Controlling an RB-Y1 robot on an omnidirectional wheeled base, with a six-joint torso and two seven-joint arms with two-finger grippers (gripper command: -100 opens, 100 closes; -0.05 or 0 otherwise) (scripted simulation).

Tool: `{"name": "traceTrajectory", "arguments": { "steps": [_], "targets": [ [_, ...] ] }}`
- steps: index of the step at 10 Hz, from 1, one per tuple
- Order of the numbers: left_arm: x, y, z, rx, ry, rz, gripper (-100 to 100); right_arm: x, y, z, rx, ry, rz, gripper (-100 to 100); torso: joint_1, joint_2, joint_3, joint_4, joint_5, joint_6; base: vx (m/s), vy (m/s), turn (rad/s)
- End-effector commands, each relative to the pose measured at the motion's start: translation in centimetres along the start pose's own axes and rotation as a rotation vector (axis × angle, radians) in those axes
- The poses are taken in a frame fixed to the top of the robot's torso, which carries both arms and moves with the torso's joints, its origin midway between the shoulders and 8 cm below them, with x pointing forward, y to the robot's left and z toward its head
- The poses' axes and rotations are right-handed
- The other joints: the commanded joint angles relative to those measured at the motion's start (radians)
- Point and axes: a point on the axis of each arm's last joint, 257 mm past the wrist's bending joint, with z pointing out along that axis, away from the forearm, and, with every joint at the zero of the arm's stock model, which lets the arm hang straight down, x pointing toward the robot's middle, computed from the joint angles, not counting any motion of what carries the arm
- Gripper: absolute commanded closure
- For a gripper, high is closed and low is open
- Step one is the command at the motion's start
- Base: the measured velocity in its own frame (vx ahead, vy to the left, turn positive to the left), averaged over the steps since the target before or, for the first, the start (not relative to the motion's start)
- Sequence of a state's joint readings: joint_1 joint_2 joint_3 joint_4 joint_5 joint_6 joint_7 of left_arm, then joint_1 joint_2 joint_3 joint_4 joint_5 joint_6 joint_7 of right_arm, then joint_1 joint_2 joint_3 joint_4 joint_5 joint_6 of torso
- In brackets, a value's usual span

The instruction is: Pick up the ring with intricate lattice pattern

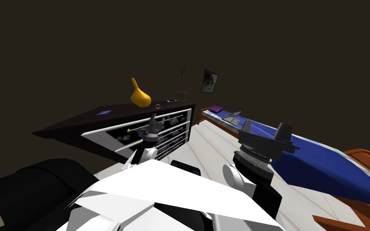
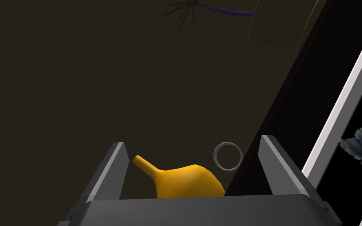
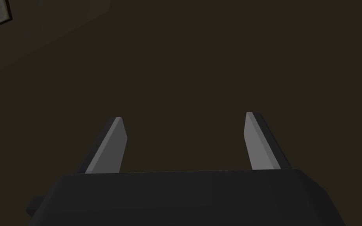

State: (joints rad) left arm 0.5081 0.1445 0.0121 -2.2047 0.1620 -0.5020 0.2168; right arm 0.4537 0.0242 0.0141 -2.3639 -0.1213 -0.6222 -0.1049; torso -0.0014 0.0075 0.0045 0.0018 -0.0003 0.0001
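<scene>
Dark dresser [image 1: 120, 110] top, head view: the ring [image 1: 156, 106] sits near its front edge, right of a yellow vase [image 1: 140, 96]. Left wrist view: left hand [image 2: 192, 151], fingers apart, should climb, centre, then pinch gently. Right wrist view: right hand [image 3: 184, 137] spread, idle.

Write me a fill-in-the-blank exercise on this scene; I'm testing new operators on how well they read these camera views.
1. On the dark dresser, a small grey ____ lies between the yellow-orange gourd-shaped vase and the potted plant.
2. The fingers of the left end effector stand ____, gripping nothing.
3. A flat purple item lies on the ____, which has a blue cover.
Missing words: ring; open; bed.
</scene>
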Motion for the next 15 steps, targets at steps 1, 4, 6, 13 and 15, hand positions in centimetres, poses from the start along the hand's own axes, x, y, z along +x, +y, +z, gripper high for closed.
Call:
{"name": "traceTrajectory", "arguments": {
  "steps": [1,4,6,13,15],
  "targets": [
    [0.17,-0.18,0.16,0.004,0.039,-0.029,-100,0.0,0.0,0.0,0.0,0.0,0.0,0,0.0,0.0,0.0,0.0,0.0,0.0,-0.095,-0.035,0.048],
    [0.21,-0.37,0.4,0.009,0.101,-0.088,-100,0.0,0.0,0.0,0.0,0.0,0.0,0,-0.002,-0.001,-0.001,0.0,0.0,0.0,-0.092,-0.047,0.061],
    [0.24,-0.39,0.51,0.006,0.14,-0.117,-100,0.0,0.0,0.0,0.0,0.0,0.0,0,0.0,-0.003,-0.002,-0.001,0.0,0.0,-0.075,-0.021,0.046],
    [0.31,-0.17,0.9,-0.036,0.295,-0.188,-100,0.0,0.0,0.0,0.0,0.0,0.0,0,-0.002,-0.004,-0.002,-0.001,0.0,0.0,-0.057,-0.04,0.061],
    [0.15,-0.05,0.99,-0.053,0.34,-0.215,-100,0.0,0.0,0.0,0.0,0.0,0.0,0,-0.002,-0.004,-0.002,-0.001,0.0,0.0,-0.049,-0.053,0.083]
  ]
}}
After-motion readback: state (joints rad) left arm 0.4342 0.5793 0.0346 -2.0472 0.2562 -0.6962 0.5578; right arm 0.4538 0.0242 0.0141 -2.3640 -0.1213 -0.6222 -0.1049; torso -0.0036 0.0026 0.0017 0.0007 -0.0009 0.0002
